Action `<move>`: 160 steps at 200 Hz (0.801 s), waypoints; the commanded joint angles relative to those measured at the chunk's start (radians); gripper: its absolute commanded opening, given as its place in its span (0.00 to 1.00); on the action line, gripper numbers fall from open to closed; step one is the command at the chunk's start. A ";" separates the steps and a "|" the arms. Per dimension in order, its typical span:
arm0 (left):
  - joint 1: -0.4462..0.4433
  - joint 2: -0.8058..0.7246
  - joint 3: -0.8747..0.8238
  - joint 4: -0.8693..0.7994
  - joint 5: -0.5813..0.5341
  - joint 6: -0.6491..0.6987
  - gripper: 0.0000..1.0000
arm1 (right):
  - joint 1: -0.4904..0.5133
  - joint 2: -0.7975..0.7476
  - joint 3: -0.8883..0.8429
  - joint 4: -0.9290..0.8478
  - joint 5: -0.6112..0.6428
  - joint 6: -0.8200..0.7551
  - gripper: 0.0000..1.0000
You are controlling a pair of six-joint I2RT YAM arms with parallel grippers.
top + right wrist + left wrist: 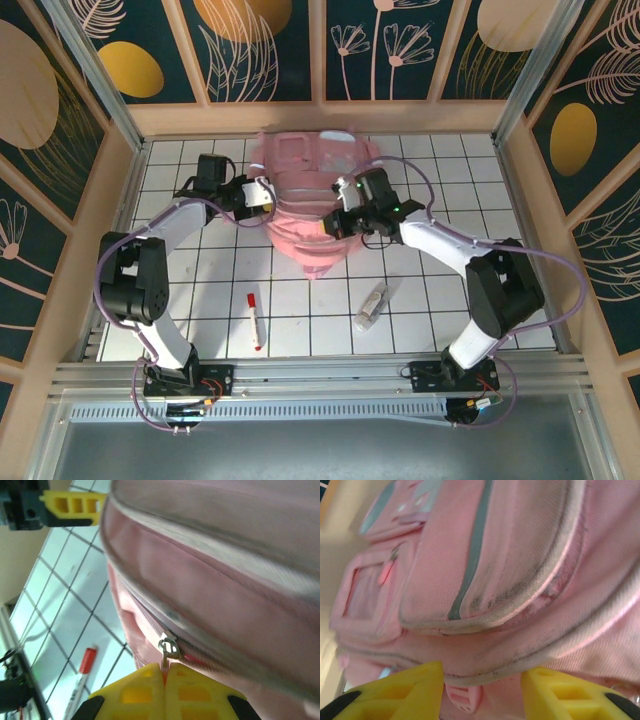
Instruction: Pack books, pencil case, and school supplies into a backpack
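Right end effector pinches backpack zipper pull.

left fingers spread apart, right fingers pressed flat together

White gridded worktop, and here's the pink backpack at the far middle, a red-and-white marker near the front left, and a small clear tube right of it, well apart.
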State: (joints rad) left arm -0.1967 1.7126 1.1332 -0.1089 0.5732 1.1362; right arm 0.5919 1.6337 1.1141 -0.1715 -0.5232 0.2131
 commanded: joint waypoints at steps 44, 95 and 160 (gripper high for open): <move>-0.249 -0.161 -0.178 -0.043 0.034 -0.004 0.54 | 0.017 0.065 0.068 0.051 -0.110 -0.011 0.00; -0.322 -0.100 -0.167 0.041 -0.171 -0.063 0.52 | 0.017 0.033 0.047 0.038 -0.105 -0.008 0.00; -0.322 -0.005 -0.048 0.019 -0.255 -0.118 0.25 | 0.017 -0.016 -0.030 0.055 -0.104 0.023 0.00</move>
State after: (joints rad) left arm -0.5247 1.6619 1.0374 -0.0837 0.4038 1.0420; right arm 0.5976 1.6955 1.1019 -0.1608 -0.5770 0.2207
